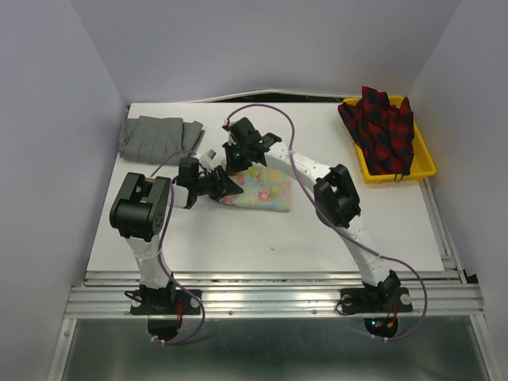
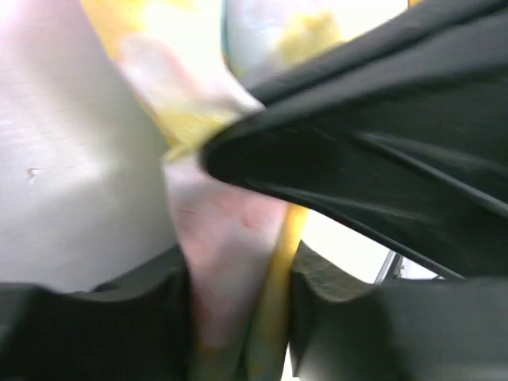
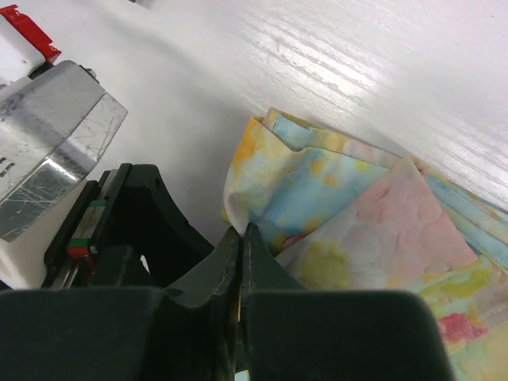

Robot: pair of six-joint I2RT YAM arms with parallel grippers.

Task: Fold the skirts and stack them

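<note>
A white worktop (image 1: 238,246) is seen from above, with two black-and-white robot arms reaching in from its near edge. Both arms meet at the middle of the worktop, over the floral skirt (image 1: 263,189). It lies there as a small, roughly rectangular folded bundle in pastel yellow, pink and blue.

The left tool (image 1: 228,190) sits at the left edge of this skirt. In the left wrist view its two dark fingers (image 2: 95,333) are closed on a band of pink and yellow cloth, which fills the gap between them. A dark, blurred shape crosses the upper right of that view.

The right tool (image 1: 236,164) comes down at the far left corner of the same skirt, just beside the left tool. In the right wrist view its fingers are pressed together, tips at the folded corner of the cloth. A thin yellow sliver shows between them, so it appears to be pinching the cloth edge. Layers of blue, yellow and pink fabric overlap to the right of the fingers.

The grey skirt (image 1: 155,136) lies folded at the far left corner of the worktop, only a short way from both tools. The plaid skirt (image 1: 379,127), red and dark, lies crumpled in a yellow tray (image 1: 397,174) at the far right edge.
</note>
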